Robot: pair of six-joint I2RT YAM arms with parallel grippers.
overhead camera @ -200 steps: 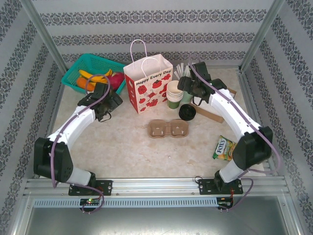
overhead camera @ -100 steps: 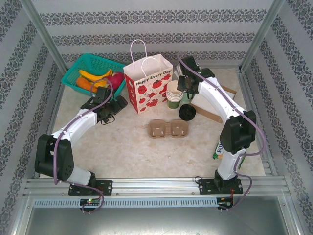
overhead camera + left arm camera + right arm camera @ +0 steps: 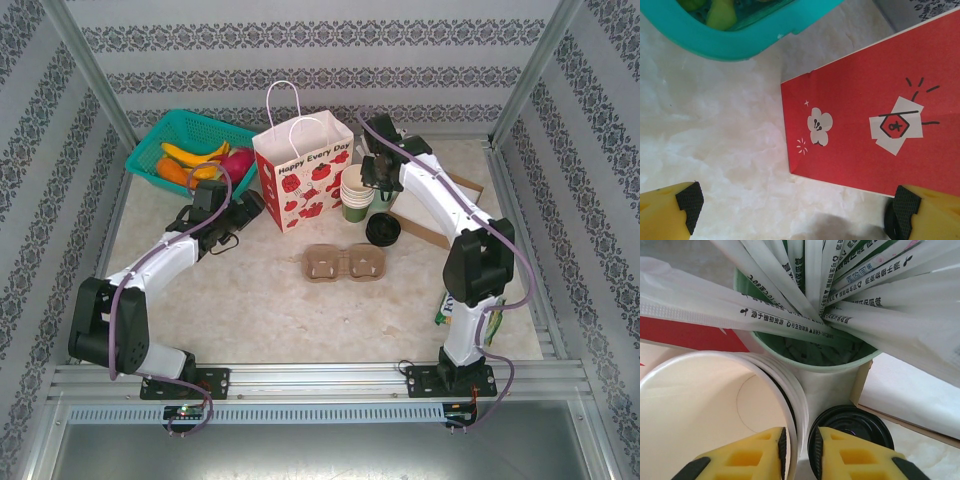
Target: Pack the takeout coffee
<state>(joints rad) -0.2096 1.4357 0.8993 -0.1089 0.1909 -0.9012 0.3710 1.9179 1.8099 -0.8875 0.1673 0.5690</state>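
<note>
- The right fingers (image 3: pixel 757 452) have drawn in over the last second and are closing on the rim of the top cup (image 3: pixel 705 405), one inside it, one outside next to the black lid (image 3: pixel 850 432)
- The stack (image 3: pixel 357 200) that cup belongs to stands at the back, between the paper bag (image 3: pixel 303 175) and the straw cup (image 3: pixel 380 192)
- The left fingers (image 3: pixel 675 210) stay spread wide, grasping nothing, and have crept nearer the bag's side
- The tray (image 3: pixel 345 264) lies bare mid-table (image 3: pixel 250 300), so I judge packing has barely begun: the cup must lift free of the stack next
</note>
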